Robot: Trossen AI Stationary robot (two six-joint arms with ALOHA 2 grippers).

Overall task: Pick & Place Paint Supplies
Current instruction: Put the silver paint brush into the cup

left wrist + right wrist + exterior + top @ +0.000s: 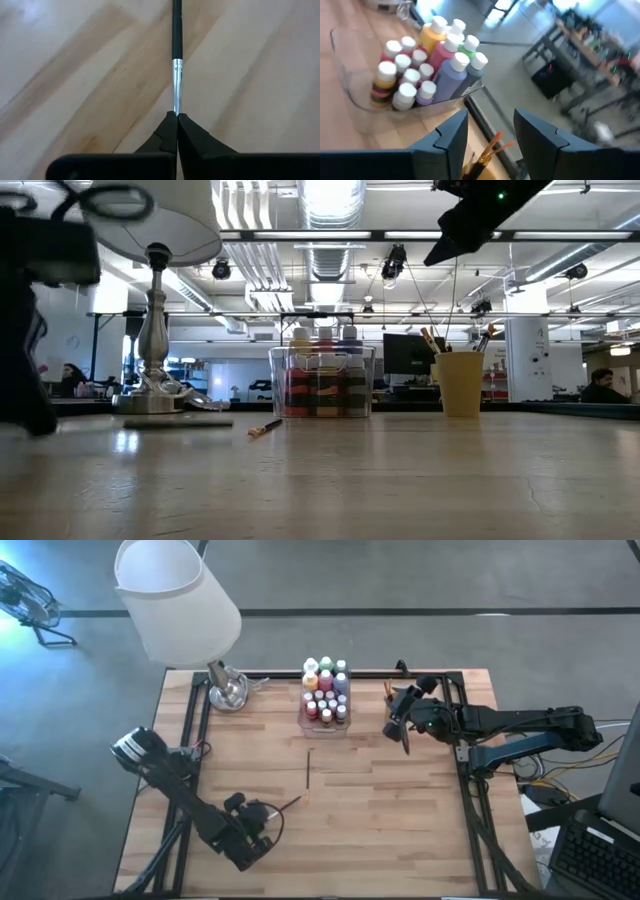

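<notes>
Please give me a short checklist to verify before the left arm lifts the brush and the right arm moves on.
1. Left gripper shut on the brush: ok, fingertips meet at its metal ferrule.
2. Grip depth: not ok, only the brush's very end sits between the tips.
3. Second brush lying mid-table, apart from both arms: ok.
4. Box upright with bottles standing inside: ok.
5. Right gripper open and empty: ok, raised over the cup.
6. Room in the cup for another brush: cannot tell.
</notes>
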